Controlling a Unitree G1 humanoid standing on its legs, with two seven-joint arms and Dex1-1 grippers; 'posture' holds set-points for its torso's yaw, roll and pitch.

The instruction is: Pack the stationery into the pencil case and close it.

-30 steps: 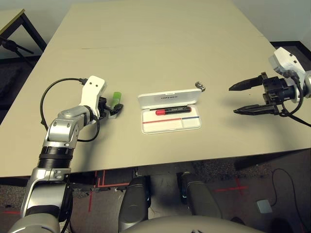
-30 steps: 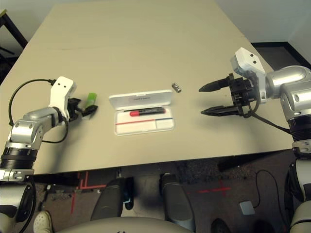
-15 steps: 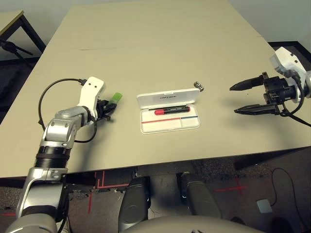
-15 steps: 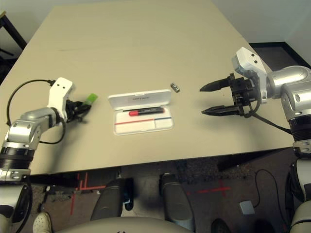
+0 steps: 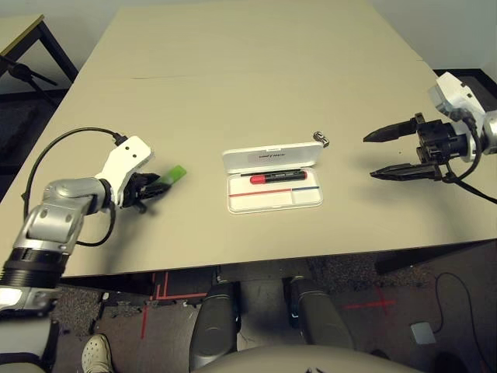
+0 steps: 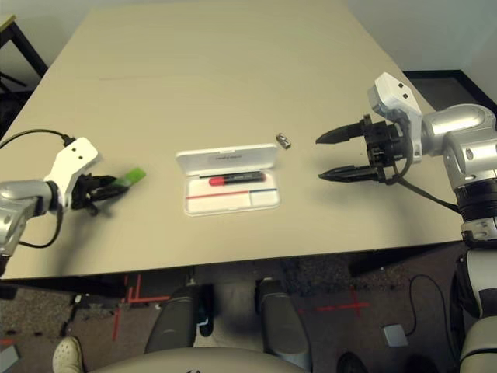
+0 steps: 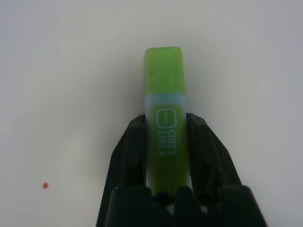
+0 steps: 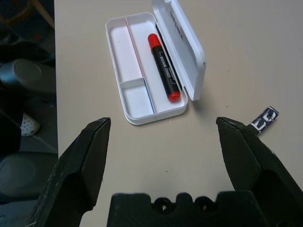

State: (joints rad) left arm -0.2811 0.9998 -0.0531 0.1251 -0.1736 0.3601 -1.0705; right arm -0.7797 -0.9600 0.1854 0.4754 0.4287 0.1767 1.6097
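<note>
The light-green bar [image 7: 164, 90] is pinched between my left gripper's fingers [image 7: 135, 142], its free end pointing toward the case. That left gripper [image 5: 151, 189] is at the table's left, well away from the pencil case. Whether the bar is off the tabletop I cannot tell. The white pencil case [image 5: 268, 203] lies open at mid-table with its lid [image 5: 270, 156] folded back. A red marker [image 5: 276, 177] rests inside it. A tiny metal piece [image 5: 320, 139] lies just beyond the lid's right corner. My right gripper [image 5: 388, 153] hovers open to the right of the case, holding nothing.
The beige table [image 5: 256, 70] stretches far behind the case. A black cable [image 5: 70, 144] loops over my left wrist. The table's front edge [image 5: 256, 260] runs close below the case, with the floor beyond it.
My left gripper has closed on the green bar and drawn back leftward and toward the front edge with it. The right arm has barely moved.
</note>
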